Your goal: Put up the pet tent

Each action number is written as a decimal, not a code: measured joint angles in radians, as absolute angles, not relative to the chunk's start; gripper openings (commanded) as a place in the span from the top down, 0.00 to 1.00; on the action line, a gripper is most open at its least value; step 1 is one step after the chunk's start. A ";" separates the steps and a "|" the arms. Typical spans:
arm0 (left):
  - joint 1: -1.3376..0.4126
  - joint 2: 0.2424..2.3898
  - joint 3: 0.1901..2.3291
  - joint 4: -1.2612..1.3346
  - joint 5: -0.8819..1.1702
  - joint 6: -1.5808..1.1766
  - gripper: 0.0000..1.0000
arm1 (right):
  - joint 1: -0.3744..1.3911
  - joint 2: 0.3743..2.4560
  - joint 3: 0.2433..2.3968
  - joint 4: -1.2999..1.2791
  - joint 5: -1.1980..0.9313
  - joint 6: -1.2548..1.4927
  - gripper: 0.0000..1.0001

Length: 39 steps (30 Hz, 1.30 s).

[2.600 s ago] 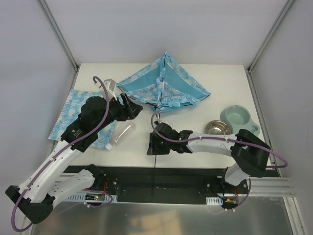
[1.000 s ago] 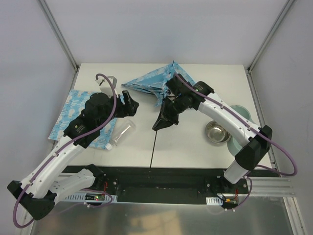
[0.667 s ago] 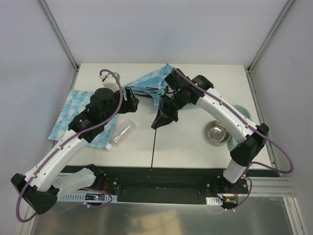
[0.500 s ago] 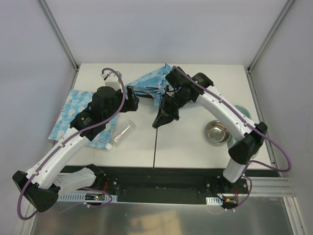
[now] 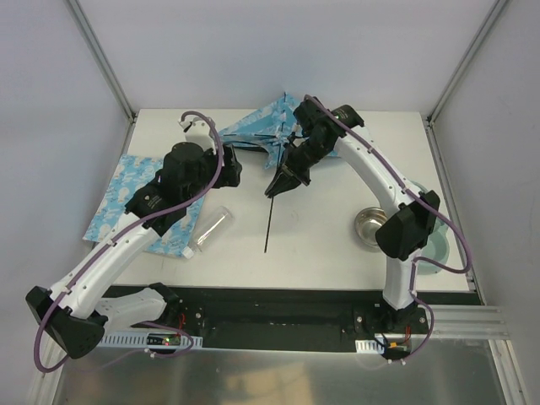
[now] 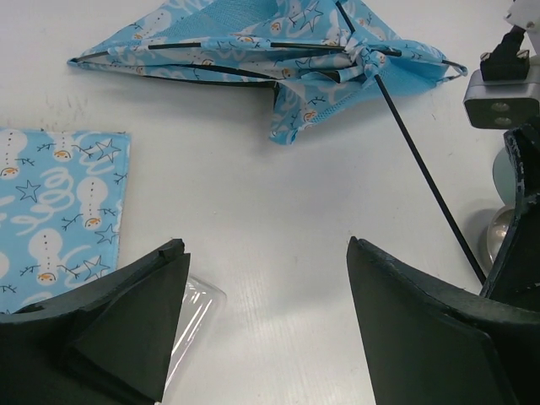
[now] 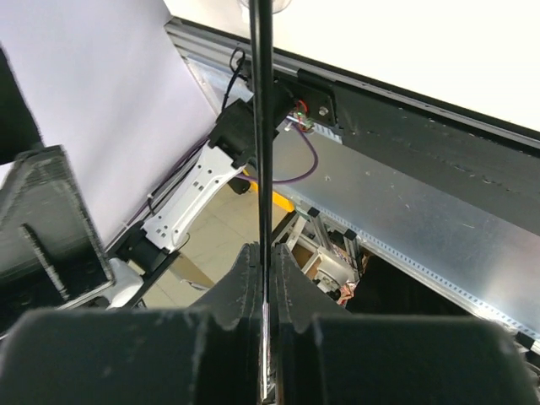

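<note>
One thin black pole (image 5: 267,228) is all that the right end effector (image 7: 264,270) has hold of. Its fingers are pressed tight together on the shaft, and the free end runs out toward 6 o'clock, high over the tabletop (image 5: 337,253). The pole's far end meets the bunched crown of the pet tent (image 6: 245,51). The tent lies collapsed and flat at 12 o'clock on the tabletop, with its doorway not standing.

The left end effector (image 6: 263,278) hangs at about 10 o'clock from the middle of the tabletop. Its jaws are spread wide and hold nothing, and it sits just short of the tent's near edge.

The risks, as I judge them:
- **Sliding:** nothing pins the fabric, so any pull along the pole may drag the whole tent across the tabletop instead of raising it.
- **Twisting or slipping:** the grip is a single pinch on a slim round shaft, so the pole could swivel or slide through once it takes load.
- **Springing:** if the pole is bowed too far, it might spring free or pop out of the crown.
- **Catching:** the long free end could catch the tabletop, or sweep toward the clear container (image 5: 211,229) at 7 o'clock. The printed mat (image 5: 135,194) at 9 o'clock and the steel bowl (image 5: 369,224) at 4 o'clock look safely clear.
</note>
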<state>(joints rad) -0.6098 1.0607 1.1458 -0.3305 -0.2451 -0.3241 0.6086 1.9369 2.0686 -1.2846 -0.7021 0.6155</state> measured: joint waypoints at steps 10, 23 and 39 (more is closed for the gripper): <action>-0.609 1.065 1.164 -0.327 -0.198 -0.324 0.20 | 0.588 1.987 2.215 -1.295 -0.749 0.600 1.00; -0.609 1.039 1.183 -0.327 -0.072 -0.349 0.19 | 0.587 1.951 2.213 -1.058 -0.636 0.590 1.00; -0.609 0.991 1.117 -0.313 0.235 -0.352 0.16 | 0.576 1.958 2.212 -0.836 -0.543 0.556 1.00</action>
